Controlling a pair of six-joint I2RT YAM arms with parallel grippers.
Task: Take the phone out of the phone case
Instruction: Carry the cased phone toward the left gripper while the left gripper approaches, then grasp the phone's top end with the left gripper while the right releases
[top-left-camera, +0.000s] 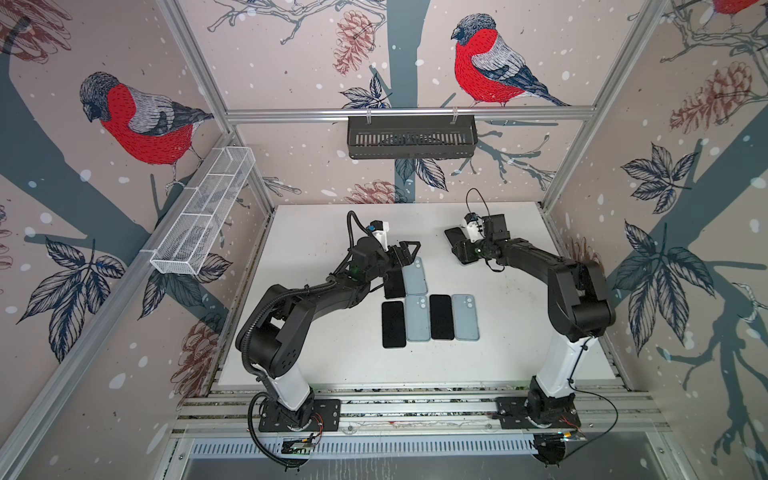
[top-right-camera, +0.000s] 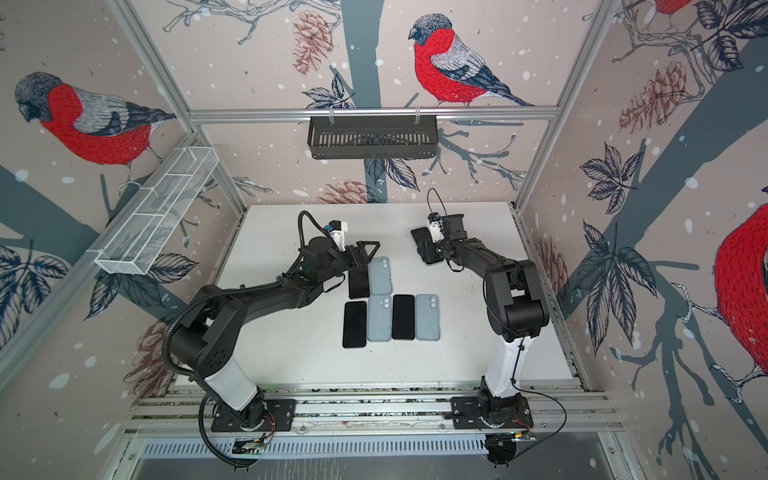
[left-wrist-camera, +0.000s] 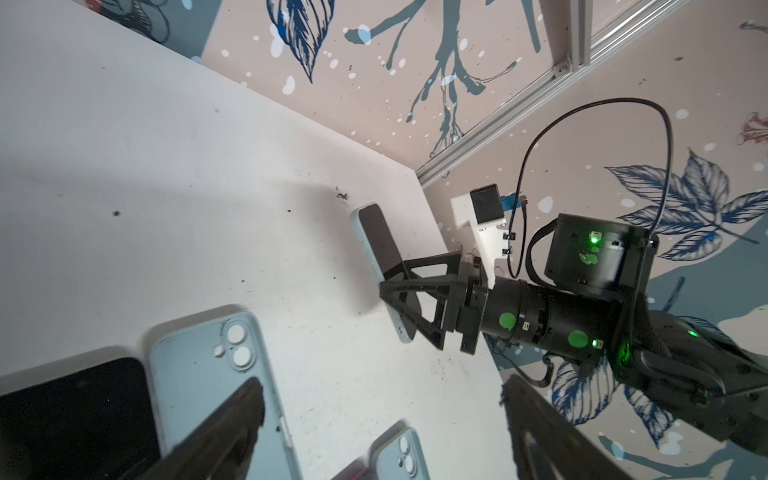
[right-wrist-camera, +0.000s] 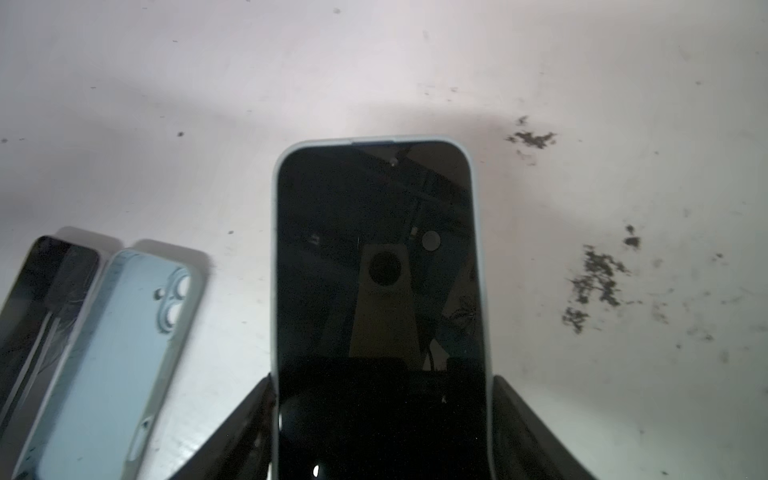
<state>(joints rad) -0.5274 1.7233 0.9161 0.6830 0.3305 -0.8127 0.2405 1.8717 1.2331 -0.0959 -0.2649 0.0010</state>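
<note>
**Cased phone pinched at the sides, second pincer waiting wide**

My right pincer (right-wrist-camera: 382, 386) is closed across the width of the phone case (left-wrist-camera: 365, 243), one finger on each long side near its lower end. The phone (right-wrist-camera: 374, 216) sits inside it, dark screen up, upper right of centre in both top views and apart from everything else. I judge that this side grip steadies the case while leaving the screen and the far end free for the other arm to work on.

My left pincer (left-wrist-camera: 380, 380) is spread wide and holds nothing. It hangs over the middle of the worktop (top-left-camera: 498, 332), above a bare phone (top-left-camera: 395, 286) and an empty case (top-left-camera: 415, 276) lying side by side. A row (top-right-camera: 379, 318) of two more such pairs lies below them. This phone is not yet out.
</note>
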